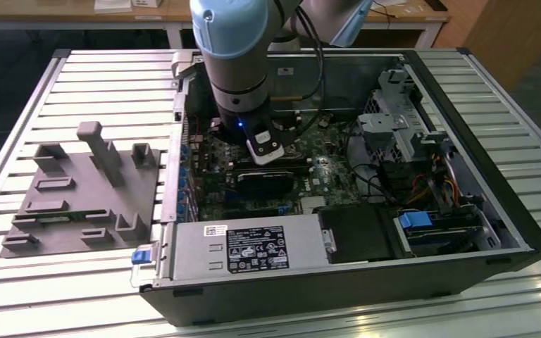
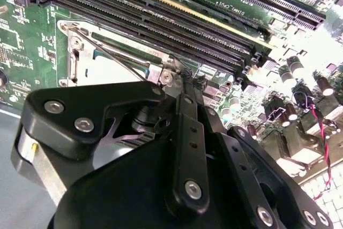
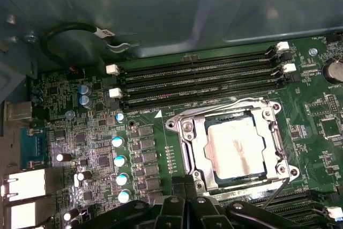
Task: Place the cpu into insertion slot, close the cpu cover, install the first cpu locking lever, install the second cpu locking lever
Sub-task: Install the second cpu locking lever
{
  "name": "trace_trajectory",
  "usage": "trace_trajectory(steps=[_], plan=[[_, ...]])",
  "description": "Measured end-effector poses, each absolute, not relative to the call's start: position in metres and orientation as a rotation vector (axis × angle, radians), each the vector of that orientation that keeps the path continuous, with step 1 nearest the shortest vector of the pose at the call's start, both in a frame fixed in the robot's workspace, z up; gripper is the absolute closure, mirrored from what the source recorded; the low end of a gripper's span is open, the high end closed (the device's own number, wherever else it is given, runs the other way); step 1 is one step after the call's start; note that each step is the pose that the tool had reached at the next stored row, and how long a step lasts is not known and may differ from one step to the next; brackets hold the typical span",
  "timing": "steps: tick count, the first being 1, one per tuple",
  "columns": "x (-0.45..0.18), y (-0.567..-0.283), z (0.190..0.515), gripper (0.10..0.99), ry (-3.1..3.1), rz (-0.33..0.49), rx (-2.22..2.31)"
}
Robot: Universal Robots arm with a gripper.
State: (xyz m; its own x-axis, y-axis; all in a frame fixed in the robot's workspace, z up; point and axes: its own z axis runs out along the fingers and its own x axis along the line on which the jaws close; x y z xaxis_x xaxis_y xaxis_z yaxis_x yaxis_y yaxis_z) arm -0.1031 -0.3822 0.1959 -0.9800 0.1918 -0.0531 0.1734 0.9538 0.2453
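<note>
The cpu (image 3: 236, 148) lies flat in the insertion slot (image 3: 172, 124), its dull silver top showing through the window of the cpu cover (image 3: 197, 148). The cover lies down over it. One wire lever (image 3: 225, 105) runs along the cover's side that faces the memory slots. A second wire lever (image 3: 276, 189) rises off the board at another corner. My gripper (image 3: 185, 178) is at the cover's edge, its black fingers pressed together. In the second wire view its tips (image 2: 179, 81) sit at a corner of the cover (image 2: 107, 68), beside a thin lever wire (image 2: 120, 60). In the exterior view the gripper (image 1: 268, 156) is low inside the case.
Long black memory slots (image 3: 198, 79) run beside the socket, and capacitors (image 3: 119, 159) stand on its other side. The case wall (image 3: 161, 4) rises close behind. A power supply (image 1: 251, 246), drive cage (image 1: 402, 127) and cables crowd the case. A grey fixture (image 1: 82, 190) lies on the exterior view's left.
</note>
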Motion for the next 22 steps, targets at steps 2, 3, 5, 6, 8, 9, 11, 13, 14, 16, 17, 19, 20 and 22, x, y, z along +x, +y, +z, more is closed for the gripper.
trace_trajectory(steps=[2, 3, 5, 6, 8, 9, 11, 13, 14, 16, 17, 19, 20, 22], plan=[[-0.103, -0.382, 0.197, 0.984, 3.03, 0.37, 0.284], [-0.103, -0.382, 0.199, 0.984, 3.03, 0.37, 0.284], [-0.103, -0.382, 0.203, 0.984, 3.03, 0.37, 0.284], [-0.103, -0.382, 0.205, 0.984, 3.03, 0.37, 0.284], [-0.103, -0.382, 0.211, 0.984, 3.03, 0.37, 0.284], [-0.103, -0.382, 0.214, 0.984, 3.03, 0.37, 0.284], [-0.103, -0.382, 0.22, 0.984, 3.03, 0.37, 0.284], [-0.103, -0.382, 0.225, 0.984, 3.03, 0.37, 0.284], [-0.103, -0.382, 0.228, 0.984, 3.03, 0.37, 0.284], [-0.103, -0.382, 0.234, 0.984, 3.03, 0.37, 0.284], [-0.103, -0.382, 0.237, 0.984, 3.03, 0.37, 0.284], [-0.103, -0.382, 0.241, 0.984, 3.03, 0.369, 0.283], [-0.102, -0.382, 0.242, 0.984, 3.03, 0.366, 0.283], [-0.1, -0.382, 0.244, 0.984, 3.03, 0.355, 0.283]])
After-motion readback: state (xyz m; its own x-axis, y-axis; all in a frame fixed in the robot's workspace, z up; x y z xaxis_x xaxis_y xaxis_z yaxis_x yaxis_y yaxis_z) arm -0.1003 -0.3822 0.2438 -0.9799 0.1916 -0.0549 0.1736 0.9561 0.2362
